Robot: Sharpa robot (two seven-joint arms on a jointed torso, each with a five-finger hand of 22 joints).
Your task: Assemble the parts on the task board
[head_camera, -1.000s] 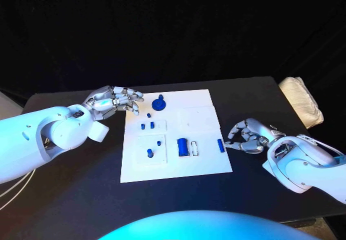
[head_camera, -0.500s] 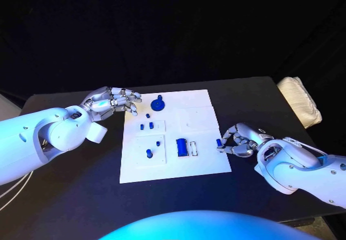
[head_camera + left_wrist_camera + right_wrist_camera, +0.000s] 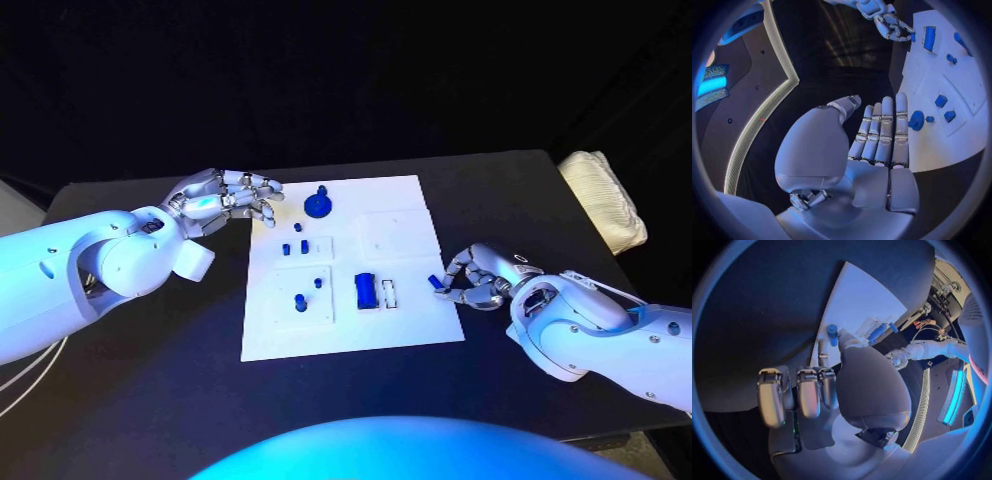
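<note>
- Right hand (image 3: 476,277) at the task board's (image 3: 274,335) right edge, fingers curled in toward a small blue part (image 3: 437,282) lying at that edge; touching it or pinching it, cannot tell from the head view.
- In the right wrist view, fingers (image 3: 809,392) bent over the dark table (image 3: 761,315), a blue part (image 3: 832,334) standing just beyond the thumb at the board's rim; contact not clear there either.
- Left hand (image 3: 224,200) off the board's far left corner, over bare table, holding nothing; fingers (image 3: 882,130) held side by side and nearly straight in the left wrist view, thumb apart from them.
- On the board: a round blue part with a knob (image 3: 319,207) near the far edge, small blue pieces (image 3: 296,247) in the left half, a larger blue block (image 3: 365,292) beside a slim white frame (image 3: 389,294) near the middle.
- Board lying in the middle of the black table (image 3: 144,400).
- Open table along the near edge and on both sides of the board.
- Pale folded cloth (image 3: 603,200) at the table's far right corner, well apart from both hands.
</note>
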